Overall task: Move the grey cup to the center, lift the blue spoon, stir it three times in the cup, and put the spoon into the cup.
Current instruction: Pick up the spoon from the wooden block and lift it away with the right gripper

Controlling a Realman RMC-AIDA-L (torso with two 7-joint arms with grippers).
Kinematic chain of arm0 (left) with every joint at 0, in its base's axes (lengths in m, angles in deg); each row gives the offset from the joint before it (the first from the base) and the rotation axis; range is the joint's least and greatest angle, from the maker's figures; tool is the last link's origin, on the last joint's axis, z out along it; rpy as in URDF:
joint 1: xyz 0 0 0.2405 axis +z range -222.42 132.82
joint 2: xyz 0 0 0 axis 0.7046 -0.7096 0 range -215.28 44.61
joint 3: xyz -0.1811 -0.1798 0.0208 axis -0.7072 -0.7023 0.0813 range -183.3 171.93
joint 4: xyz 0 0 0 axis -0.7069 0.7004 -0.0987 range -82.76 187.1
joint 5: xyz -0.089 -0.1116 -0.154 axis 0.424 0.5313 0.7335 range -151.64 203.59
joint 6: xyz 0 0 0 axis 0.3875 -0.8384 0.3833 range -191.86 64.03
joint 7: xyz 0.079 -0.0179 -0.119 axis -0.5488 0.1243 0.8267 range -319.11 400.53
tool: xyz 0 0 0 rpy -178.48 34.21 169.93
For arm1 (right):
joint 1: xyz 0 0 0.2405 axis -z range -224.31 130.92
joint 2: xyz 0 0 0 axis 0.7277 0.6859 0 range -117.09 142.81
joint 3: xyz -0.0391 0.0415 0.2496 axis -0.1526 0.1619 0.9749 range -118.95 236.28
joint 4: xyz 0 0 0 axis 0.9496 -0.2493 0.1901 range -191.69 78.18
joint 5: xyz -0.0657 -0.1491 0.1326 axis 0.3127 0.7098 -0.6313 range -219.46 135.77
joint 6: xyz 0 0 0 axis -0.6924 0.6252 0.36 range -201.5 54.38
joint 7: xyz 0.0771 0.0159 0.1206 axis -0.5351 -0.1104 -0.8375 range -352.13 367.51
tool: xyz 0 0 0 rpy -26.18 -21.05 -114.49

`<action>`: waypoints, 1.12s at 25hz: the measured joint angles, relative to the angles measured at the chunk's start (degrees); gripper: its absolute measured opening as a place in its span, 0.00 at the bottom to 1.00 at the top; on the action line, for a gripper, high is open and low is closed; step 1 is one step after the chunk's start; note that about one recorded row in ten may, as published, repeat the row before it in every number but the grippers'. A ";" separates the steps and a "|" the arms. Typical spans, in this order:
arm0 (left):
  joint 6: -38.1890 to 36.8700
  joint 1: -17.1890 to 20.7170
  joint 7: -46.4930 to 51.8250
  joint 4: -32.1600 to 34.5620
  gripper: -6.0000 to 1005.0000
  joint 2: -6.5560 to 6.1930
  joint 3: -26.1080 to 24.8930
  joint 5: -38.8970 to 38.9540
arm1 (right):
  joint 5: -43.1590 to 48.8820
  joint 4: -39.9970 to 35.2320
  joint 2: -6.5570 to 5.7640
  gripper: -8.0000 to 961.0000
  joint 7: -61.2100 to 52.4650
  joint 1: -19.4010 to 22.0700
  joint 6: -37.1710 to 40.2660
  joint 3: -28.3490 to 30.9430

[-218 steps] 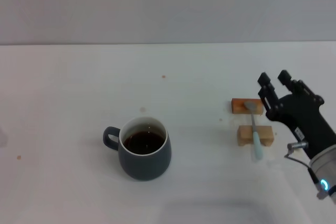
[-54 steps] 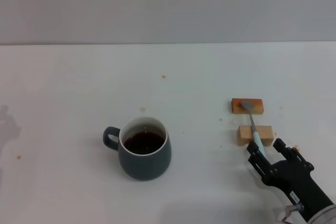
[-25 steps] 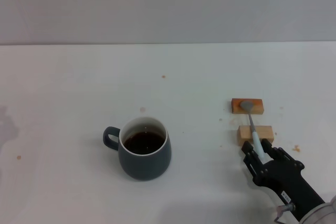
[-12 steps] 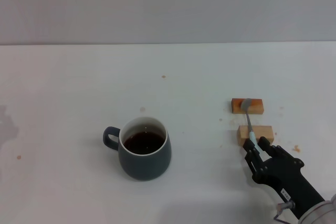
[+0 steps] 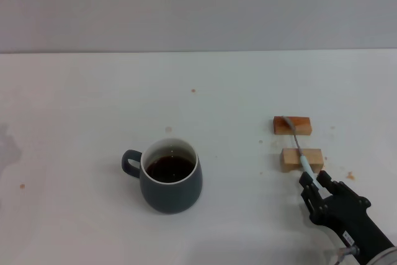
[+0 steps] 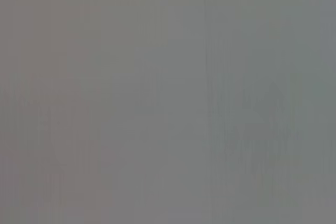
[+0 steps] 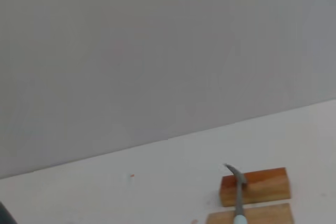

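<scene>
At lower right of the head view, the right gripper [image 5: 315, 182] fingers are closing around the blue spoon [image 5: 300, 151] handle; its bowl still rests on the far wooden block [image 5: 292, 125]; lifting has not begun; the grey cup [image 5: 169, 175] waits left of centre.

Looks like a bare lab or test bench rather than a home or kitchen. Plain white table [image 5: 93, 91] against a blank grey wall [image 5: 198, 4], dotted with small brown stains [image 5: 193, 90]. Staged with two wooden blocks [image 5: 302, 159] as a spoon rest, one mug [image 5: 169, 176] and a black robot gripper [image 5: 317, 185].
</scene>
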 joint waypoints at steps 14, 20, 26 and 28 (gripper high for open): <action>0.23 0.21 -0.07 -0.63 0.00 -0.47 0.00 0.00 | 0.21 0.88 -0.12 0.25 0.27 0.62 0.46 0.26; 0.25 0.33 -0.09 -0.63 0.00 -0.48 0.00 0.00 | 0.35 0.95 -0.12 0.20 0.31 0.51 0.43 0.24; 0.33 0.33 -0.09 -0.61 0.00 -0.46 0.00 0.00 | 0.48 0.98 -0.12 0.16 0.32 0.39 0.22 0.23; 0.35 0.33 -0.09 -0.61 0.00 -0.42 0.00 0.00 | 0.49 0.97 -0.12 0.16 0.32 0.39 0.20 0.23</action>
